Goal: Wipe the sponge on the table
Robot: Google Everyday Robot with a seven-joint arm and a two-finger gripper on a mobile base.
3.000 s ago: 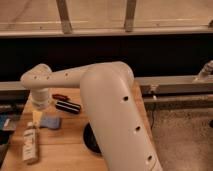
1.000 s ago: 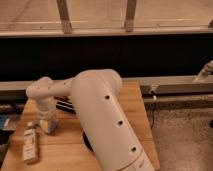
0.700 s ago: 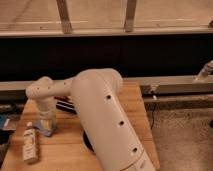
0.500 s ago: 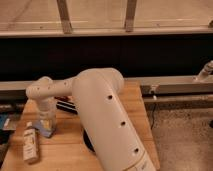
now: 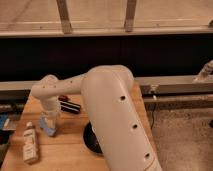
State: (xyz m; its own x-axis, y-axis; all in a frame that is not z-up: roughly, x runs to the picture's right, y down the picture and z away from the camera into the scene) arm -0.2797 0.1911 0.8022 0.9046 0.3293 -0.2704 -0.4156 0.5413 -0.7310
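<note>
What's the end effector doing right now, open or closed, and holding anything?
End effector: closed, apparently on the sponge, low over the left side of the table.

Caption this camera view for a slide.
End effector shut on the sponge down at the table, beside a white bottle.

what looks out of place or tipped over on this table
The white bottle lies on its side near the left edge of the table. The gripper is down beside it, shut on the sponge. Nothing looks spilled.
</note>
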